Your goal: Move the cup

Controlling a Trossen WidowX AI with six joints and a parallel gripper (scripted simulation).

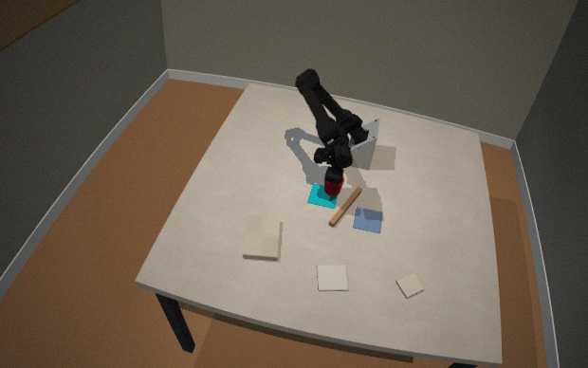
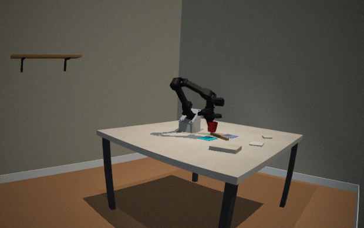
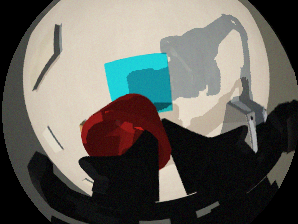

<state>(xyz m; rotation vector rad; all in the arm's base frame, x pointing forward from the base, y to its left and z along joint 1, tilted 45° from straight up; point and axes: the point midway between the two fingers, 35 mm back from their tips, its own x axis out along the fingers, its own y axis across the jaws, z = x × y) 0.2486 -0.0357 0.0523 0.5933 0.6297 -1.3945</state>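
Observation:
The red cup (image 1: 333, 188) (image 2: 212, 127) (image 3: 112, 132) is in the air, about upright, over the right side of the cyan pad in the top view. My gripper (image 1: 335, 177) (image 2: 210, 121) (image 3: 158, 123) is shut on the cup's wall, one finger inside and one outside. The cyan pad (image 1: 315, 200) (image 2: 208, 138) (image 3: 119, 75) lies flat, partly in shadow. The blue pad (image 1: 367, 225) (image 2: 232, 136) is bare, on the other side of the wooden bar (image 1: 345, 207) (image 2: 222, 137). I cannot make out the marbles inside the cup.
A thick pale slab (image 1: 262, 237) (image 2: 224, 147) lies in front of the cyan pad. A white tile (image 1: 332, 278) (image 2: 256, 144) and a smaller beige tile (image 1: 410, 285) (image 2: 267, 137) lie farther out. The arm's grey base (image 2: 185, 127) stands behind the pads.

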